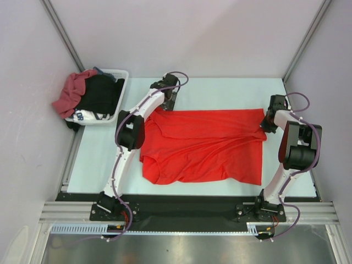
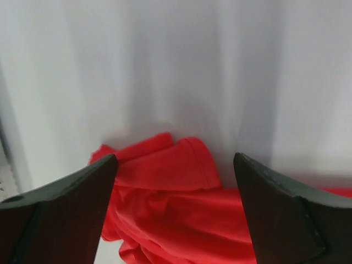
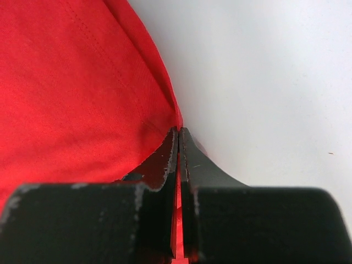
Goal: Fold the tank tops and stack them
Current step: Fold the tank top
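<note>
The bright red tank top lay flat in the middle of the table, its fold apparently just starting. The right gripper had its jaws pinching the top's upper-right corner. The left gripper hung with jaws spread above the upper-left corner (not gripping), so closing there looked next.

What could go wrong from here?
1. Right claw pinches only the thin edge of the bright red cloth tank top; it may slip on a pull.
2. Left claw is open, holding nothing; a one-sided pull could drag and wrinkle the cloth.
3. Dusty maroon cloth top droops over the wall of the white plastic basket; it might slide out.
</note>
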Motion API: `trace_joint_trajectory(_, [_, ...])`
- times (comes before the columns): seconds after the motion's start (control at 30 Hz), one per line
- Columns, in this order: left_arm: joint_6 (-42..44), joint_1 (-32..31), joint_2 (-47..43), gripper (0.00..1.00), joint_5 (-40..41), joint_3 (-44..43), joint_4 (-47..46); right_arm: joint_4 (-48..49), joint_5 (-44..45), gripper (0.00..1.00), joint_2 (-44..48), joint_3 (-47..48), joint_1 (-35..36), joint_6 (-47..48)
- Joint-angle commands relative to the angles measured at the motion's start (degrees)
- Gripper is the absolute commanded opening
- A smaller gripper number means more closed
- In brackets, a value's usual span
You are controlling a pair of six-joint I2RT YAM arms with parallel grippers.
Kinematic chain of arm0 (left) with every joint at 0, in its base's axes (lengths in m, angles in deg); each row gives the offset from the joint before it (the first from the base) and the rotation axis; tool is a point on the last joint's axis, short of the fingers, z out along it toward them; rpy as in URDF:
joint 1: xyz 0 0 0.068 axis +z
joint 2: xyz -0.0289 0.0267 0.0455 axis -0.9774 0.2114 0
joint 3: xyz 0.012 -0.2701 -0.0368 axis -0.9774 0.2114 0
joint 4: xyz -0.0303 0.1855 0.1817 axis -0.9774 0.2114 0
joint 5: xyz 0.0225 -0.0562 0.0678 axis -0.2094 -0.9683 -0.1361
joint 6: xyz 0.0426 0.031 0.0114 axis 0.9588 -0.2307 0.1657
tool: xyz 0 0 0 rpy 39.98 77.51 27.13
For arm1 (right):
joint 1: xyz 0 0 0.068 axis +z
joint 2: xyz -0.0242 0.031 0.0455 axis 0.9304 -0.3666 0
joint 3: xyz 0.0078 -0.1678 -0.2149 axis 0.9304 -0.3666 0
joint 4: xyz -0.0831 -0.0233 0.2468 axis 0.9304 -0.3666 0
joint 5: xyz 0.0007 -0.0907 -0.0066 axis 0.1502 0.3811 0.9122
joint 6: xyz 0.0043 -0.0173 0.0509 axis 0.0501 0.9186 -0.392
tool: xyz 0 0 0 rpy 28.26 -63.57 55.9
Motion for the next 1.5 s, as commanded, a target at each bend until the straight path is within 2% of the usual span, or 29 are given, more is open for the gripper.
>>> trace_joint_trajectory(0.0, [-1.98, 1.52, 1.72, 0.91, 5.15, -2.62, 2.27, 1.56, -1.55, 0.0, 3.27, -0.92, -0.75, -1.0])
trace_joint_trajectory(0.2, [-7.53, 6.97, 0.24, 0.65, 5.16, 0.53, 2.98, 4.19, -3.4, 0.0, 7.65, -4.61, -4.87, -4.08])
trace_joint_trajectory(0.23, [-7.88, 7.68, -0.03, 0.54, 5.16, 0.71, 3.06, 4.46, -3.32, 0.0, 8.27, -5.66, -5.23, -4.34])
trace_joint_trajectory(0.3, [-9.99, 9.43, -1.42, 0.44, 5.59, 2.2, 3.41, 4.99, -3.06, 0.0, 9.59, -6.28, -5.85, -5.13])
trace_joint_trajectory(0.33, [-11.04, 10.14, -2.39, 0.31, 6.38, 3.34, 3.33, 4.82, -2.62, 0.0, 9.86, -6.55, -6.11, -5.48])
trace_joint_trajectory(0.4, [-16.66, 12.06, -7.2, 0.29, 10.23, 9.19, 2.62, 4.56, -0.87, 0.0, 10.82, -7.16, -6.64, -7.15])
trace_joint_trajectory(0.47, [-18.6, 13.04, -12.31, 0.32, 11.31, 16.06, -3.57, 4.81, -0.33, 0.0, 11.79, -8.56, -8.13, -8.21])
trace_joint_trajectory(0.5, [-20.0, 13.83, -17.64, 0.38, 11.13, 22.88, -6.23, 5.95, -0.77, 0.0, 12.23, -9.18, -8.74, -8.91])
trace_joint_trajectory(0.53, [-20.62, 14.01, -20.04, 0.48, 10.78, 25.73, -10.87, 6.22, -1.12, 0.0, 13.02, -9.62, -9.45, -9.17])
trace_joint_trajectory(0.6, [-20.54, 14.1, -24.88, 0.55, 10.34, 30.66, -14.15, 6.66, -1.3, 0.0, 13.2, -9.8, -9.63, -9.35])
trace_joint_trajectory(0.63, [-20.54, 14.1, -25.69, 0.7, 9.99, 30.86, -15.04, 6.92, -1.99, 0.0, 12.77, -9.54, -9.63, -9.0])
trace_joint_trajectory(0.67, [-20.37, 14.19, -26.04, 0.79, 9.47, 30.77, -15.04, 6.67, -3.65, 0.0, 12.15, -8.41, -9.63, -8.83])
trace_joint_trajectory(0.73, [-20.54, 14.1, -25.96, 0.86, 9.37, 28.41, -13.04, 5.53, -4.63, 0.0, 10.49, -6.99, -9.45, -8.39])
trace_joint_trajectory(0.77, [-20.46, 13.93, -25.96, 0.88, 8.16, 27.79, -12.68, 5.35, -5.51, 0.05, 10.13, -6.47, -9.28, -8.13])
trace_joint_trajectory(0.8, [-20.19, 13.66, -26.74, 0.91, 7.45, 27.61, -12.85, 5.52, -6.04, 0.33, 9.95, -5.94, -9.19, -7.77])
trace_joint_trajectory(0.83, [-19.67, 13.4, -27.27, 0.93, 6.31, 28.13, -13.98, 5.52, -6.22, 0.43, 9.78, -5.85, -9.01, -7.6])
trace_joint_trajectory(1.0, [-17.55, 9.97, -30.26, 0.95, 2.7, 29.72, -15.05, 4.56, -5.17, 0.58, 11.53, -5.06, -8.05, -7.16])
trace_joint_trajectory(1.03, [-17.9, 9.62, -30.52, 0.95, 2.17, 29.89, -14.35, 4.12, -3.86, 0.62, 11.88, -4.88, -7.7, -6.81])
trace_joint_trajectory(1.07, [-18.08, 9.18, -31.14, 0.96, 1.12, 30.68, -14.25, 3.24, -2.98, 0.71, 12.58, -4.71, -7.0, -6.46])
trace_joint_trajectory(1.13, [-18.52, 8.92, -32.19, 0.96, -1.87, 32.52, -14.77, 2.01, -0.61, 0.77, 12.76, -3.66, -5.77, -5.4])
trace_joint_trajectory(1.2, [-18.7, 8.12, -34.65, 1.0, -3.97, 37.5, -17.05, 1.04, 0.63, 0.77, 11.72, -2.6, -3.67, -4.08])
trace_joint_trajectory(1.3, [-18.96, 8.12, -35.28, 1.0, -6.61, 40.88, -21.81, -0.71, 2.39, 0.75, 7.95, 1.09, -1.38, -3.64])
trace_joint_trajectory(1.47, [-19.84, 8.21, -26.42, 1.0, -5.57, 31.94, -16.28, -2.13, 9.68, 0.73, 1.26, 8.81, -0.57, -4.43])
